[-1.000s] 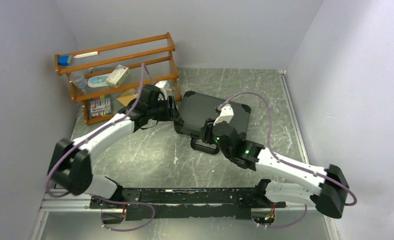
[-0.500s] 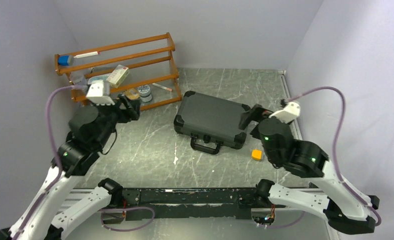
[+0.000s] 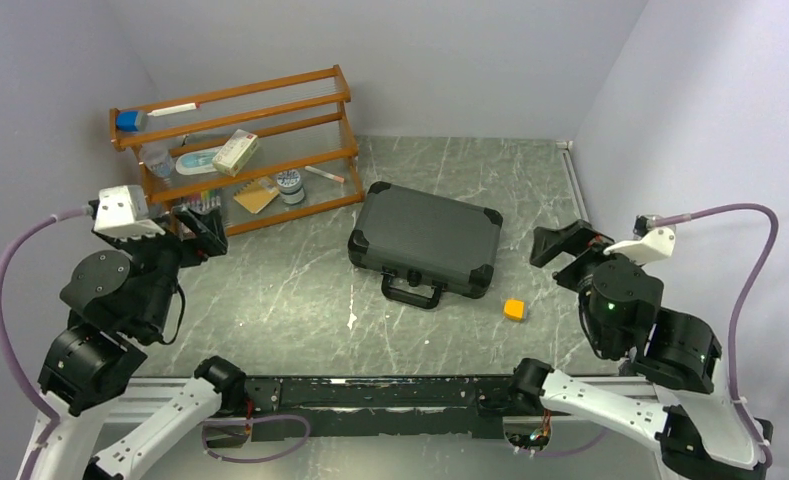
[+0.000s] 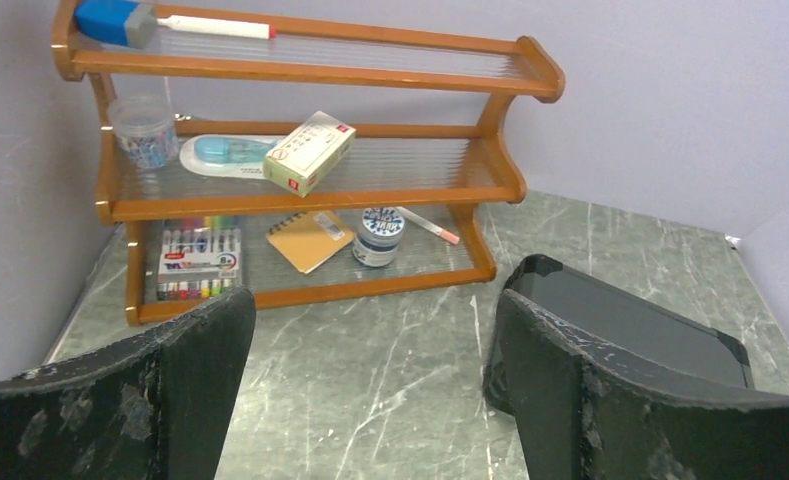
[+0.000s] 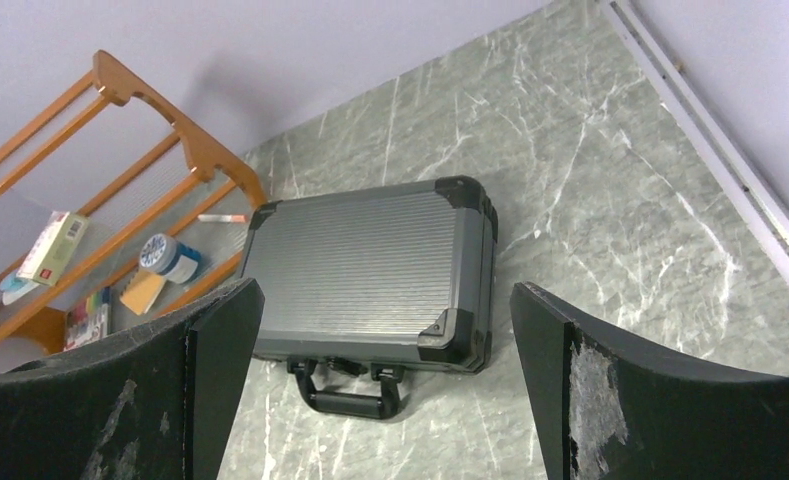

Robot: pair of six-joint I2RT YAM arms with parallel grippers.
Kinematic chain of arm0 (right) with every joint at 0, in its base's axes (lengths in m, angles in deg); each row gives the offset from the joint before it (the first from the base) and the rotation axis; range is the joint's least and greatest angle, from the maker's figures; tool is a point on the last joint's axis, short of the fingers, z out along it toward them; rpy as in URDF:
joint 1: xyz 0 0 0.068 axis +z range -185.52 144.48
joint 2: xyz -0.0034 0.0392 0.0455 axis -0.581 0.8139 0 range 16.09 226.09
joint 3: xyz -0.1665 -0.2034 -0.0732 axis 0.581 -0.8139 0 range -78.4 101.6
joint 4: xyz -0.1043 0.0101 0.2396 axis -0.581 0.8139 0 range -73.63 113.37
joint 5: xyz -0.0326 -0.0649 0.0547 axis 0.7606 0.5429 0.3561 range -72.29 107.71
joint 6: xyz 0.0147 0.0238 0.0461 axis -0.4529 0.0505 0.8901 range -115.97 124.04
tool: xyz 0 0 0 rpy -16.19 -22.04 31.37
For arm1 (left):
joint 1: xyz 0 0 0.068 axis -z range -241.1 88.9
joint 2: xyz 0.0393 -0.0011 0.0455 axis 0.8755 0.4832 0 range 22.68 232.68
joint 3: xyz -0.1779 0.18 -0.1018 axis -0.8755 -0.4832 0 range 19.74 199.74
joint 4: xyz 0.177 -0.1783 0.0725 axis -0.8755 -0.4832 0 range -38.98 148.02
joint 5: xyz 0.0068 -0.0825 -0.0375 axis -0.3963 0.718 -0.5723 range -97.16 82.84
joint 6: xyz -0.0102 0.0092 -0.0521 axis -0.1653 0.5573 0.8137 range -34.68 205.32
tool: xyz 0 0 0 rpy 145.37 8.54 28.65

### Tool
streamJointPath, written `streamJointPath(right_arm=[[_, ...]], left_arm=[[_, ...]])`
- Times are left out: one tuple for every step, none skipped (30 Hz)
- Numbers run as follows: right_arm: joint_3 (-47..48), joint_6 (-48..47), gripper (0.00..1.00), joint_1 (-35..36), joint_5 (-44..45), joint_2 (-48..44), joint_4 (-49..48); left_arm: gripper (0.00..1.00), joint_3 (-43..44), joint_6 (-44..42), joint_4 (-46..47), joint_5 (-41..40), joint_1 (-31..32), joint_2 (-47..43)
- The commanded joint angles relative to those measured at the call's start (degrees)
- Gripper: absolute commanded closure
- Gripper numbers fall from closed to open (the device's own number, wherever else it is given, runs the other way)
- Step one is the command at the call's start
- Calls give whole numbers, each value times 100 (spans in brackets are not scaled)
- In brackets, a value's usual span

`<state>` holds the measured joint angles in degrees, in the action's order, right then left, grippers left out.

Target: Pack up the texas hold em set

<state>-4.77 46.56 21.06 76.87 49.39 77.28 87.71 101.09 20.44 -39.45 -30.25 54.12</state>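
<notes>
The left claw (image 3: 198,228) stands wide with nothing between its fingers, raised near the wooden rack (image 3: 235,150) and well apart from the set. The right claw (image 3: 567,255) is just as wide and empty, held up off the case's right end.

The case (image 3: 425,238) lies flat in the middle of the worktop (image 3: 300,290), lid closed, with its handle (image 3: 411,291) on the long side facing the arms. No chips, decks or tokens show anywhere outside it, so the packing looks finished or close to it. Whether the latches by the handle are fastened is too small to tell. A small orange cube (image 3: 513,309) sits on the worktop just off the case's near right corner and is no part of the set.

The case looks like a stiff shell with a ribbed grey lid and black capped corners, so it should neither flex nor dent under a press. If it holds the full set of chips it is probably heavy, and would drag rather than slide freely. Its body looks too broad for either claw to span. The handle is the likeliest place to take hold, a thin bar a claw can close around. To shift the case, pushing on a capped corner or a side wall seems safer than pinching the lid's edge.
</notes>
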Motion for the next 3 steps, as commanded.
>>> streamJointPath(right_arm=[[99, -97, 0, -11, 246, -55, 25], [100, -69, 0, -12, 249, -47, 34], [93, -82, 0, -15, 233, -43, 9]], left_arm=[[6, 127, -120, -342, -209, 17, -60], [6, 125, -99, -358, -202, 16, -52], [6, 121, -91, -362, -199, 17, -44]])
